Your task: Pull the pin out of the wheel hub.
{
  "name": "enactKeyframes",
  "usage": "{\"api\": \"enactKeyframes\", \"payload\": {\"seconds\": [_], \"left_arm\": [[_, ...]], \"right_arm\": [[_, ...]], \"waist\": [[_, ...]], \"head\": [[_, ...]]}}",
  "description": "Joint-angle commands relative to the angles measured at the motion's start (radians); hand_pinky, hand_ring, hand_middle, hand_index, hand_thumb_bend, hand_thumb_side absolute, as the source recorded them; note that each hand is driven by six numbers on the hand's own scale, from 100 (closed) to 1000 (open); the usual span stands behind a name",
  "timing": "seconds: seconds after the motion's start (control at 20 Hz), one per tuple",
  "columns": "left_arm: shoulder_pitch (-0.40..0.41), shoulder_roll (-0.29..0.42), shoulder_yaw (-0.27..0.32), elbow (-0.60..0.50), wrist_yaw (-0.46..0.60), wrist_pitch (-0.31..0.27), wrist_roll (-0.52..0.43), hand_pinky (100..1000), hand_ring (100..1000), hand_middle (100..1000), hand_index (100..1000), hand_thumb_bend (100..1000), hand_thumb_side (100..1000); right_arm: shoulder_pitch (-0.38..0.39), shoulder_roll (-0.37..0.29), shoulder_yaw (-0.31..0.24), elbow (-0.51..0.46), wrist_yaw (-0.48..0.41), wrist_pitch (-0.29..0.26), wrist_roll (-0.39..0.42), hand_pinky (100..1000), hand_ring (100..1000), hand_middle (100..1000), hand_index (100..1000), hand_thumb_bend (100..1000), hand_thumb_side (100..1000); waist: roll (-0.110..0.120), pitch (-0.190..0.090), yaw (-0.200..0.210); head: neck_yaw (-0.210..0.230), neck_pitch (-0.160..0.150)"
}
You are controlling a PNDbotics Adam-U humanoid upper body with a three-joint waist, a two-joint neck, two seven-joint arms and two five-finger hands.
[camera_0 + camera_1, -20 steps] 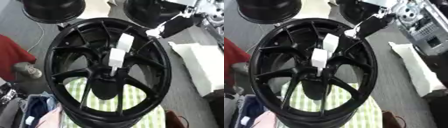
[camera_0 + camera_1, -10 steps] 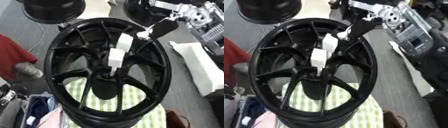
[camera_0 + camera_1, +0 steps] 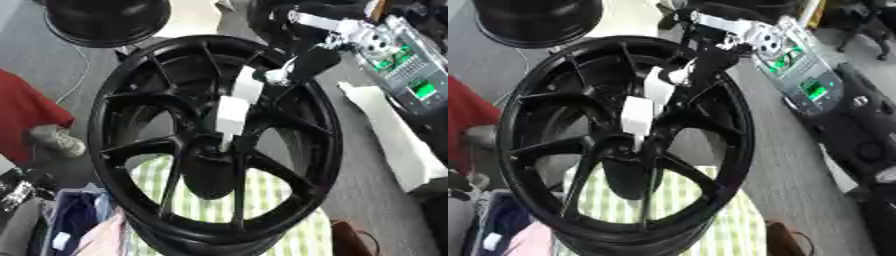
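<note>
Reaching in from the upper right, the right hand [image 3: 308,64] hangs over the upper rim of the black wheel hub [image 3: 157,150], its dark fingers pointing down and left toward the hub's middle. Whether those fingers are curled or straight I cannot tell; they blur into the black spokes behind them.

Just below and left of the hand's fingertips sit 2 separate white pins: an upper block almost touching the fingertips, and a larger lower block that narrows into a thin stem. The stem goes down into the centre of the hub, so the lower pin is still seated. Whether the fingertips actually touch the upper block cannot be made out.

The hub stands tilted, its face toward the camera, with its lower rim further down from the hand resting on a green-and-white checked cloth [image 3: 271,200]. Behind the hand, toward the upper right, the silver-and-black forearm [image 3: 750,35] shows a grey panel with green lights. A second black wheel [image 3: 105,20] lies far to the hand's left, at the top edge.

The left hand shows partly at the lower left edge.
</note>
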Motion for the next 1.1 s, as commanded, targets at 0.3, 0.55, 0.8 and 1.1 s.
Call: {"api": "enactKeyframes", "payload": {"seconds": [0.3, 0.55, 0.8, 1.1], "left_arm": [[-0.011, 0.007, 0.001, -0.008, -0.004, 0.002, -0.004, 589, 618, 554, 829, 100, 636], [-0.012, 0.007, 0.002, -0.007, -0.005, 0.002, -0.004, 589, 618, 554, 829, 100, 637], [-0.012, 0.006, 0.002, -0.007, -0.005, 0.002, -0.004, 589, 619, 554, 829, 100, 638], [-0.013, 0.006, 0.003, -0.006, -0.006, 0.004, -0.006, 590, 620, 555, 829, 100, 640]], "right_arm": [[-0.021, 0.007, 0.002, 0.03, -0.002, 0.006, -0.015, 568, 741, 896, 913, 432, 295], [-0.022, 0.015, 0.005, 0.036, -0.003, 0.001, -0.017, 562, 738, 894, 911, 442, 289], [-0.023, 0.02, 0.009, 0.037, -0.002, -0.001, -0.015, 566, 739, 893, 911, 449, 291], [-0.022, 0.022, 0.01, 0.031, -0.002, -0.004, -0.013, 558, 736, 892, 909, 462, 301]], "waist": [[0.005, -0.014, 0.001], [0.005, -0.014, 0.001], [0.005, -0.014, 0.002], [0.005, -0.013, 0.001]], "head": [[-0.005, 0.003], [-0.007, 0.005], [-0.008, 0.006], [-0.007, 0.007]]}}
